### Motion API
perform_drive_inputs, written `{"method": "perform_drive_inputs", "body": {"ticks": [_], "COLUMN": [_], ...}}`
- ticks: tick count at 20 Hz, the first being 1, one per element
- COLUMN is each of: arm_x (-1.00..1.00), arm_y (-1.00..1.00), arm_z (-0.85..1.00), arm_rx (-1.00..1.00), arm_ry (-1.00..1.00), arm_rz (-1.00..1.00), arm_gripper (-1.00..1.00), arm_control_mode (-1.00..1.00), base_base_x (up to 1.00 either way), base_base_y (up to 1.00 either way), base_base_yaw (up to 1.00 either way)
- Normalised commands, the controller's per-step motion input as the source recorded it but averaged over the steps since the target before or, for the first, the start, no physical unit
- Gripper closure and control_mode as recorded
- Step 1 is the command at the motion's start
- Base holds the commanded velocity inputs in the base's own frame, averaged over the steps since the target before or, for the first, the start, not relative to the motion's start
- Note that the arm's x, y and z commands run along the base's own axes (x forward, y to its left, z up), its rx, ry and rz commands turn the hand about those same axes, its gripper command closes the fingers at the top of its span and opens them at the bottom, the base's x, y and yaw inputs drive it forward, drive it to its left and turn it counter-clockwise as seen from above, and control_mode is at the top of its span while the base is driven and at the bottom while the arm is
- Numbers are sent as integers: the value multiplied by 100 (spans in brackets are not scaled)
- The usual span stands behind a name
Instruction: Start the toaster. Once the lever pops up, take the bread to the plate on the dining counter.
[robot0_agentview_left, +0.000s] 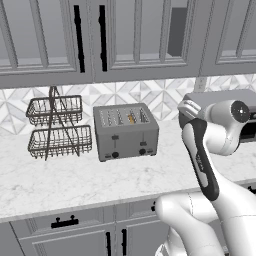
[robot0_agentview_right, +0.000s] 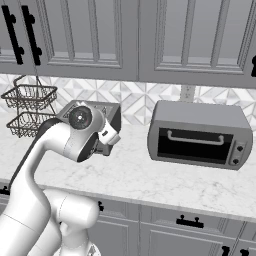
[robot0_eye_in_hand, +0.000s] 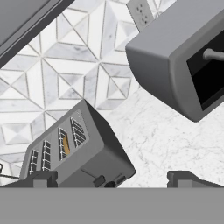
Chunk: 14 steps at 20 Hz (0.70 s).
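Beyond the spread fingers (robot0_eye_in_hand: 113, 178), toaster (robot0_eye_in_hand: 81, 153) holds bread (robot0_eye_in_hand: 65, 144).

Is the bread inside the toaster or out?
Inside: the bread sits down in a slot of the toaster, just its tan edge showing.

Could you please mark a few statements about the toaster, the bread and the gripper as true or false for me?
1. The bread sits in a slot of the toaster. True.
2. The gripper is shut on the bread. False: its jaws stand open and hold nothing.
3. A two-tier wire basket stands on the counter beside the toaster. True.
4. The toaster oven has its door hanging open. False: the door is closed.
5. The bread lies flat on the counter in front of the toaster. False: it stands in the slot.
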Motion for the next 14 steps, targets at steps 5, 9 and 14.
{"method": "perform_drive_inputs", "body": {"ticks": [5, 9, 14], "arm_x": [0, 0, 0], "arm_y": [0, 0, 0], "arm_z": [0, 0, 0], "arm_rx": [0, 0, 0], "arm_ry": [0, 0, 0], "arm_rz": [0, 0, 0], "arm_gripper": [-100, -100, -100], "arm_control_mode": [-100, -100, -100], "base_base_x": [0, 0, 0], "base_base_y": [0, 0, 0], "base_base_yaw": [0, 0, 0]}}
